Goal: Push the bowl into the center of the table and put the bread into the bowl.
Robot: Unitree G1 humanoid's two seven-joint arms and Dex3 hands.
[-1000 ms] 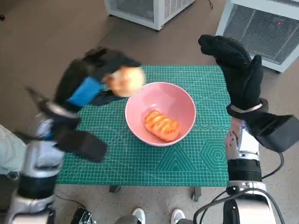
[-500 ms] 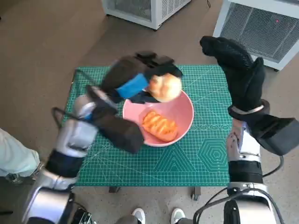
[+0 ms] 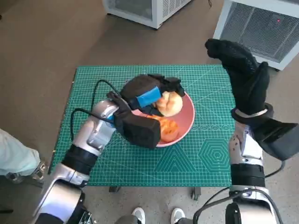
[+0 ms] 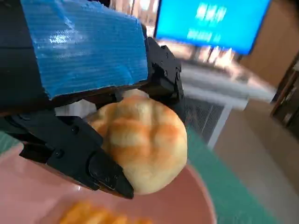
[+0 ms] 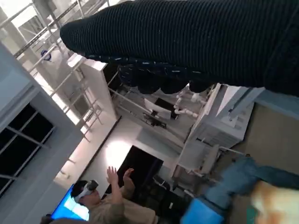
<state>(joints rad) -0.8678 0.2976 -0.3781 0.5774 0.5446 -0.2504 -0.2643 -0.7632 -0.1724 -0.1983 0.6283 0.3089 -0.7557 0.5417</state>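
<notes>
Pink bowl (image 3: 189, 122) under bread (image 3: 170, 103) in left hand (image 3: 148, 95); no readable writing.

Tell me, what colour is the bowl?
Pink; the bowl shows best in the head view.

Left hand: your left hand (image 3: 148, 94) is now over the pink bowl (image 3: 187, 119); a second ago it hung off the bowl's left rim, above the green mat (image 3: 201, 158).
Round bread: the bun (image 3: 169, 103) has travelled with the hand and sits lower now, inside the bowl's rim, the black fingers (image 4: 88, 161) still gripping it.
Left forearm: it now stretches across the mat and covers the bowl's near left side.
</notes>
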